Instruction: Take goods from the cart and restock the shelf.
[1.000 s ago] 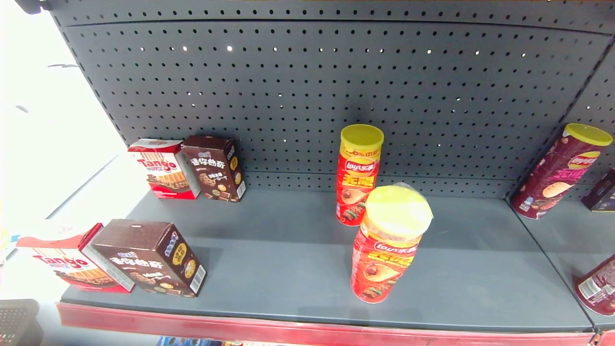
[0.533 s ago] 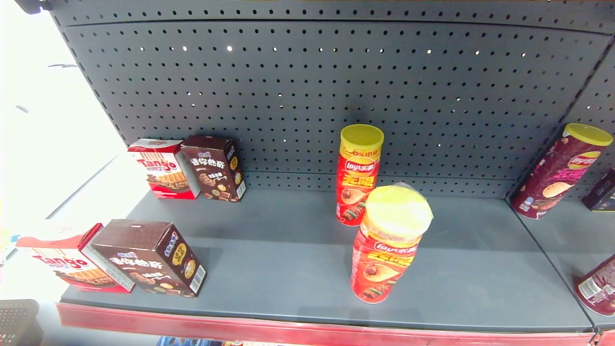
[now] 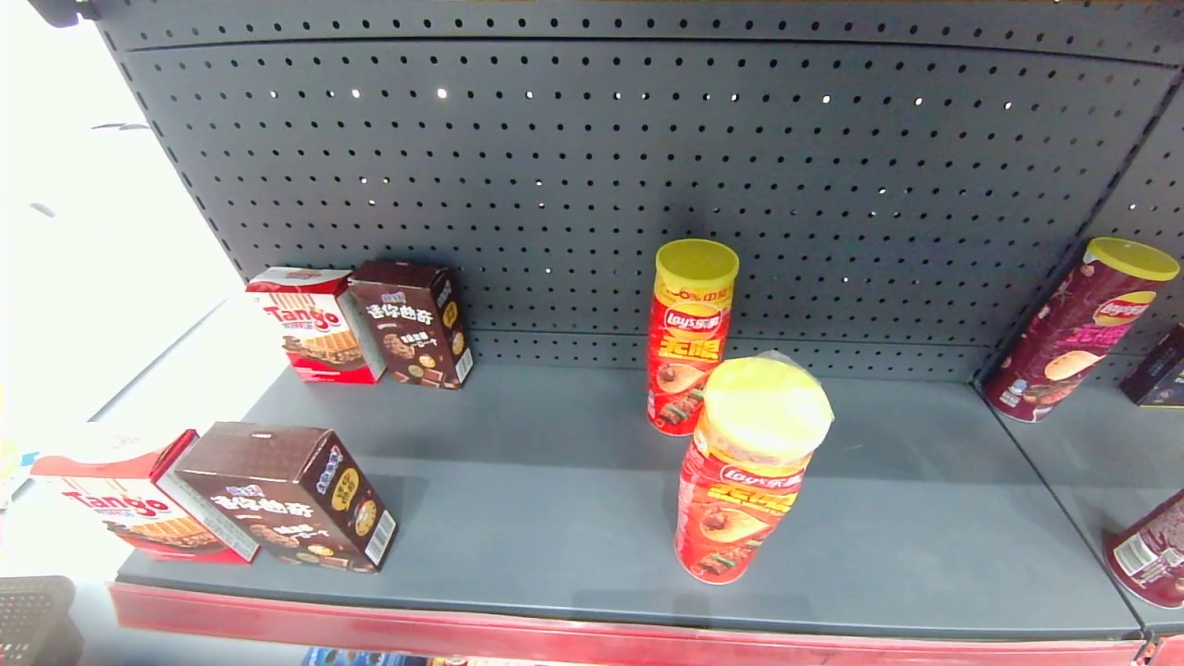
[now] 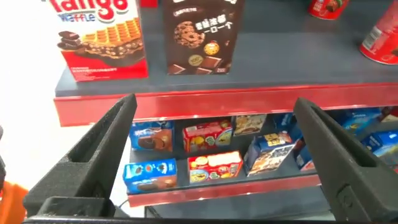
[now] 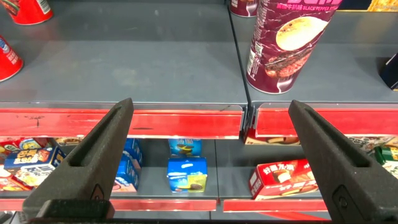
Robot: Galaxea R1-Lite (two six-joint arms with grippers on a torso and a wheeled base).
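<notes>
Hazard: left end effector (image 4: 212, 102) and right end effector (image 5: 209, 104) are spread wide, holding nothing; a careless reach may topple near red can (image 3: 745, 472) off shelf (image 3: 555, 504).

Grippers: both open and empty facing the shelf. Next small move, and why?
Probably back both arms off and turn to the cart for an item. The left gripper and right gripper are open and hold nothing, while the shelf has bare room between the boxes and the red cans.
</notes>
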